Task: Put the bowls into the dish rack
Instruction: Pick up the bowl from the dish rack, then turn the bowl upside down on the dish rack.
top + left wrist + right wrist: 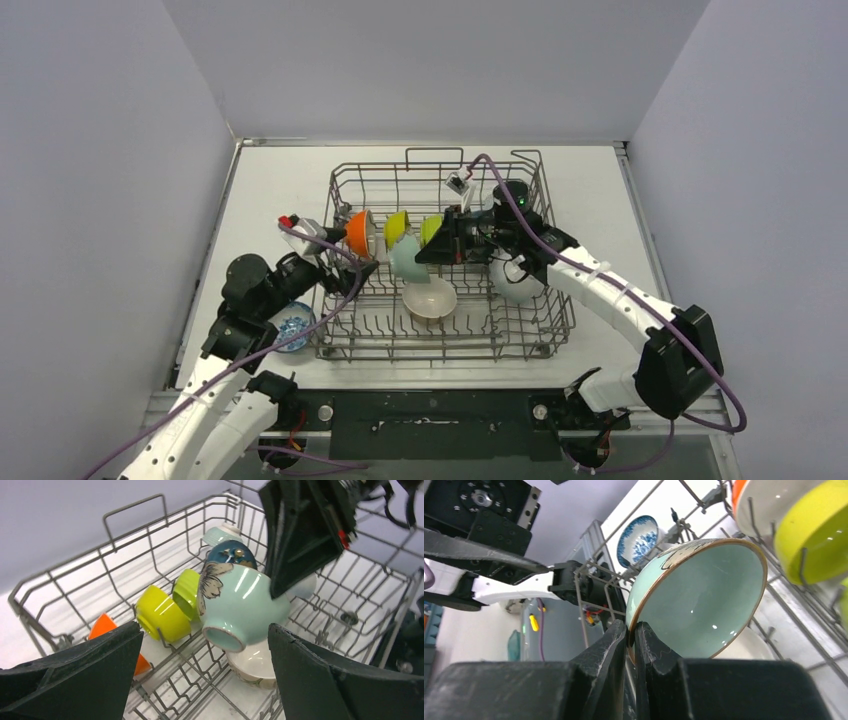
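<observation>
Right tool: pinched shut on the rim of the pale green bowl, held on edge to slot between dish rack tines.
Left tool: wide open, empty.

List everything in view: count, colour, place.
rack: 1, grey, centre
orange bowl: 1, rack, row's left end
yellow bowl: 1, next in row
lime bowl: 1, after yellow
pale green bowl: 1, over rack, held
beige bowl: 1, rack floor, mouth up
white bowl: 1, rack's right side
blue-patterned bowl: 1, table, left of rack
left gripper: 1, black, open, facing rack
right gripper: 1, black, shut on pale green bowl's rim
</observation>
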`<state>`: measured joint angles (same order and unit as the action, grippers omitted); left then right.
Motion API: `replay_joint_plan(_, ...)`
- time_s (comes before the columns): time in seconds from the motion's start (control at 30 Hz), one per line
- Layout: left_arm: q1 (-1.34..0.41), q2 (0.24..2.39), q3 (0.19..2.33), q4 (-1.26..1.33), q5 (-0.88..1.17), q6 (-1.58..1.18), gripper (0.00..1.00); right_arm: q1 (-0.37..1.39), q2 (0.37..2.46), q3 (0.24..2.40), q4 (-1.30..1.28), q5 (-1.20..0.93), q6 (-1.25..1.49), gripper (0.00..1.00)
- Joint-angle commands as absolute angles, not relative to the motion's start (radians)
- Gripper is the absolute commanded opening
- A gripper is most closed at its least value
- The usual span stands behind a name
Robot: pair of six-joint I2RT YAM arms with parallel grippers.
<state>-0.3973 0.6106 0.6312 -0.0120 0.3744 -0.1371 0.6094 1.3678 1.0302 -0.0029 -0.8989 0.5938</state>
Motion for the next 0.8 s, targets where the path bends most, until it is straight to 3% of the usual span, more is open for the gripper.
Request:
replay_joint_plan(0.0, -0.394, 0.630, 0.660, 0.024, 0.635, 0.140, 0.96, 0.554, 1.275, 1.108, -0.111, -0.966, 0.387, 0.05)
replay_joint_plan(0.23, -0.402, 0.730, 0.739, -0.153, 0.893, 0.570, 0.96, 0.532, 1.263, 1.136, -0.358, -1.001, 0.212, 0.05)
replay_joint_plan(0.37, -0.439, 0.765, 0.765, -0.171, 0.928, 0.756, 0.96, 0.535, 1.285, 1.151, -0.426, -1.029, 0.174, 0.05)
replay_joint_plan(0.63, -0.658, 0.918, 0.900, -0.430, 0.736, 1.234, 0.96, 0.561, 1.308, 1.197, -0.493, -1.056, 0.135, 0.05)
replay_joint_plan(0.77, -0.738, 0.978, 0.937, -0.460, 0.672, 1.322, 0.96, 0.588, 1.322, 1.216, -0.520, -1.056, 0.115, 0.05)
